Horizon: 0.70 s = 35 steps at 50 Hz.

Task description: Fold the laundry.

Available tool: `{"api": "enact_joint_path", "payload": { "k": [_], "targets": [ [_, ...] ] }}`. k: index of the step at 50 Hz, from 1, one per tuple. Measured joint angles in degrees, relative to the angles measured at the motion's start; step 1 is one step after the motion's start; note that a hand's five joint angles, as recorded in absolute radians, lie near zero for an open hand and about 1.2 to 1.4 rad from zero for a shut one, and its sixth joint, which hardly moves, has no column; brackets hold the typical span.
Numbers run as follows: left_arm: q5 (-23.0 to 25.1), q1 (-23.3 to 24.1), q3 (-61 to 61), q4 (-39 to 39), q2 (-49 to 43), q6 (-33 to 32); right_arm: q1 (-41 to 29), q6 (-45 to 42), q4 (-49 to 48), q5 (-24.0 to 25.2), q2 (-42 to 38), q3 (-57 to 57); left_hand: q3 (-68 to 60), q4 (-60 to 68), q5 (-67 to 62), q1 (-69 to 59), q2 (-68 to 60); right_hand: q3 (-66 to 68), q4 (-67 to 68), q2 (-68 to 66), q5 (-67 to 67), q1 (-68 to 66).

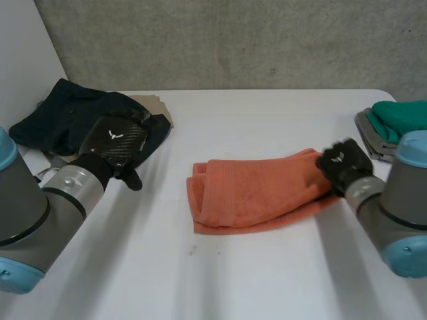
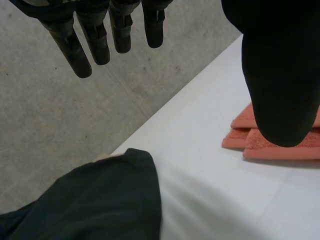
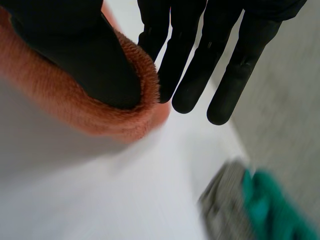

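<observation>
Pinches rt end of orange towel (image 1: 257, 193) w/ R hand (image 1: 343, 167); holds L hand (image 1: 115, 143), fingers slack, above dark garment (image 1: 53, 113).

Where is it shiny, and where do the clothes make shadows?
Head view: light glints on the glossy back of the left hand; a thin shadow edges the orange towel on the white table. Left wrist view: a dark line of shadow lies under the towel's folded edge.
</observation>
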State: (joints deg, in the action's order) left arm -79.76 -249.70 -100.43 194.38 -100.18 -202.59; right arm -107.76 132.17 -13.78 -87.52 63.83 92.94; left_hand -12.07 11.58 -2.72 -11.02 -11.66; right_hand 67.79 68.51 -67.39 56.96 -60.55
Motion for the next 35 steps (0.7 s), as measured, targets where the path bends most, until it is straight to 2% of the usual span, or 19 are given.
{"api": "enact_joint_path", "payload": {
  "k": [3, 6, 8, 13, 14, 18, 19, 21, 24, 26, 27, 28, 31, 35],
  "targets": [
    [0.0, 0.0, -0.2, 0.0, 0.8, 0.0, -3.1, -1.0, -2.4, 0.6, 0.0, -1.3, 0.0, 0.0, 0.0, 0.0, 0.0, 0.0, 0.0, 0.0, 0.2, 0.0],
    [-0.1, -0.1, -0.4, 0.0, 1.5, 0.0, -9.8, -2.2, -7.7, 3.4, -0.3, -2.4, 0.0, 0.0, 0.0, 0.0, 0.0, 0.1, 0.0, 0.0, 0.5, 0.0],
    [-0.1, -0.1, -0.7, -0.1, 1.9, 0.1, -14.8, -3.1, -11.3, 7.1, -1.7, -2.5, 0.0, 0.0, 0.0, 0.0, 0.0, 0.1, 0.0, 0.0, 0.6, 0.0],
    [-0.2, 0.0, -1.0, -0.1, 2.2, 0.3, -21.9, -6.7, -14.5, 15.7, -7.0, -2.3, 0.0, 0.0, 0.0, 0.0, 0.0, 0.1, 0.0, 0.0, 0.7, 0.0],
    [-0.2, 0.0, -0.9, -0.1, 2.2, 0.4, -22.4, -7.2, -14.6, 16.5, -7.6, -2.3, 0.0, 0.0, 0.0, 0.0, 0.0, -4.6, -3.7, 4.6, -2.9, 3.8],
    [-0.3, 0.5, -0.2, 0.0, 2.0, 2.1, -23.7, -8.5, -14.4, 19.0, -9.7, -2.7, 0.0, 0.0, 0.0, 0.0, 0.0, -41.4, -41.7, 43.8, -42.0, 40.7],
    [-0.4, 0.7, 0.2, 0.0, 1.9, 2.9, -23.6, -7.8, -14.3, 19.1, -9.7, -2.8, 0.0, 0.0, 0.0, 0.0, 0.0, -48.4, -49.0, 49.5, -48.6, 44.9],
    [-0.5, 1.4, 1.8, 0.2, 1.3, 5.2, -22.4, -3.7, -14.0, 18.7, -8.7, -2.8, 0.0, 0.0, 0.0, 0.0, 0.0, -55.0, -55.7, 55.2, -54.3, 47.9],
    [-0.7, 2.5, 4.1, 0.4, 0.1, 7.8, -20.1, 3.7, -13.6, 17.5, -6.3, -2.7, 0.0, 0.0, 0.0, 0.0, 0.0, -56.0, -56.6, 55.6, -54.3, 47.9],
    [-0.9, 4.4, 7.8, 0.5, -2.3, 10.5, -17.0, 15.4, -12.7, 15.5, -2.3, -2.4, 0.0, 0.0, 0.0, 0.0, 0.0, -56.0, -56.7, 55.6, -54.3, 47.9],
    [-0.9, 4.8, 8.6, 0.5, -2.8, 11.0, -16.6, 16.7, -12.5, 15.3, -1.8, -2.4, 0.0, 0.0, 0.0, 0.0, 0.0, -56.0, -56.7, 55.6, -54.3, 47.9],
    [-1.0, 6.2, 11.2, 0.4, -4.7, 12.2, -14.7, 24.3, -11.1, 13.9, 0.8, -2.3, 0.0, 0.0, 0.0, 0.0, 0.0, -56.0, -56.7, 55.6, -54.3, 47.9],
    [-1.6, 9.4, 16.6, 0.0, -9.0, 14.0, -11.6, 34.8, -7.6, 12.0, 4.0, -2.3, 0.0, 0.0, 0.0, 0.0, 0.0, -56.0, -56.7, 55.6, -54.3, 47.9],
    [-3.9, 14.5, 25.3, -1.6, -16.7, 15.3, -7.7, 42.7, -1.1, 10.5, 6.0, -3.2, 0.0, 0.0, 0.0, 0.0, 0.0, -56.0, -56.7, 55.6, -54.3, 47.9]
  ]
}}
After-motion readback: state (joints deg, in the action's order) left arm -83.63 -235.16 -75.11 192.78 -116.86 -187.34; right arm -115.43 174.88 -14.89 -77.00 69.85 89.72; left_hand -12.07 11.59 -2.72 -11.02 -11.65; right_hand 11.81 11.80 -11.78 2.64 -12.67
